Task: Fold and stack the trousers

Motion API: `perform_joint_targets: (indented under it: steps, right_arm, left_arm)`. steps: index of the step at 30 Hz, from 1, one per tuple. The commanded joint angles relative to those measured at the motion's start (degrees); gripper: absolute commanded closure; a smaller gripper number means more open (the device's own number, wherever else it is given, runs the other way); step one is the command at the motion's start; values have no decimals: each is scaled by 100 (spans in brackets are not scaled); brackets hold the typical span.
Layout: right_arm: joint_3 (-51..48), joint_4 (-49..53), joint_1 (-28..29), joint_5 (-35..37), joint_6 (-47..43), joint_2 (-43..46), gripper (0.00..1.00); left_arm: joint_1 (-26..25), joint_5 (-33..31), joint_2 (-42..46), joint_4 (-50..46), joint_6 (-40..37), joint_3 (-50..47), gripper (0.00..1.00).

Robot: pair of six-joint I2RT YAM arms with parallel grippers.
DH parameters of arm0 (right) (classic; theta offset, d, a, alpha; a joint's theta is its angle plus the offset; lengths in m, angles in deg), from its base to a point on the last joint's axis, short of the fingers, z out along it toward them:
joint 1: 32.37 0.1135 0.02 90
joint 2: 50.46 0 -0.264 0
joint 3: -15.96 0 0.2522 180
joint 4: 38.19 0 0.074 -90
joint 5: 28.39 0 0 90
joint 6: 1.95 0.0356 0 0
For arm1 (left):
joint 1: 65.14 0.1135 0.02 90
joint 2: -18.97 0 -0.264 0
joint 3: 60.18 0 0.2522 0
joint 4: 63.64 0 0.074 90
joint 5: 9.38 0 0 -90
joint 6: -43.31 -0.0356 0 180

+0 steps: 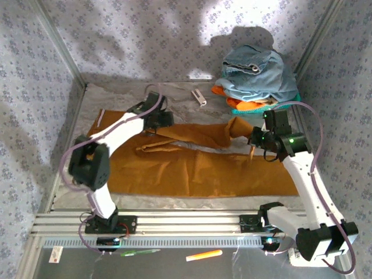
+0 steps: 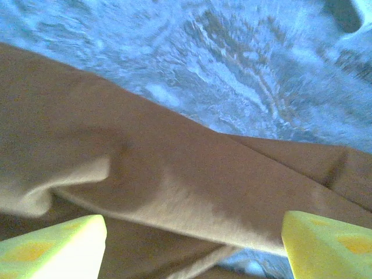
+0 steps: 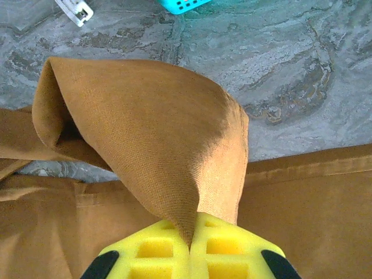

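Trousers [image 1: 197,168] lie spread across the table [image 1: 116,96], long axis running left to right between both arms; our right gripper [image 3: 190,247] is clamped on a raised peak of their cloth at the right end, so we judge the fold goes leftward; our left gripper [image 2: 192,232] hovers over their far edge, pads [image 2: 52,238] apart, gripping nothing; the waistband we cannot make out.

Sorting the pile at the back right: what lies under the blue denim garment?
A bright orange cloth pokes out beneath the denim garment, with a teal basket edge below it. How far either reaches under the denim is covered.
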Motion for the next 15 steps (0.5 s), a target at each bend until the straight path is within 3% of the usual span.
perform_joint_targets:
  steps: [1,5,7,10,12,13,15]
  right_arm:
    - [-95,-151,34,35,115,13,100]
    - [-143,-196,8,33,117,55,100]
    - [-163,-232,-6,12,99,61,100]
    - [-178,-248,-28,10,83,49,100]
    - [-183,-249,-41,14,70,49,100]
    - [-187,-234,-46,17,74,64,100]
    - [-203,-231,-50,28,80,108,100]
  left_arm:
    - [-96,-390,-648,-970,-473,449,21]
    - [-184,-707,-960,-1098,-515,555,22]
    - [-165,-759,-1059,-1039,-558,593,37]
    - [-152,-973,-1171,-1100,-602,748,75]
    - [-144,-1139,-1087,-1106,-631,796,93]
    - [-144,-1230,-1009,-1181,-638,811,100]
    - [-120,-1328,-795,-1281,-662,791,100]
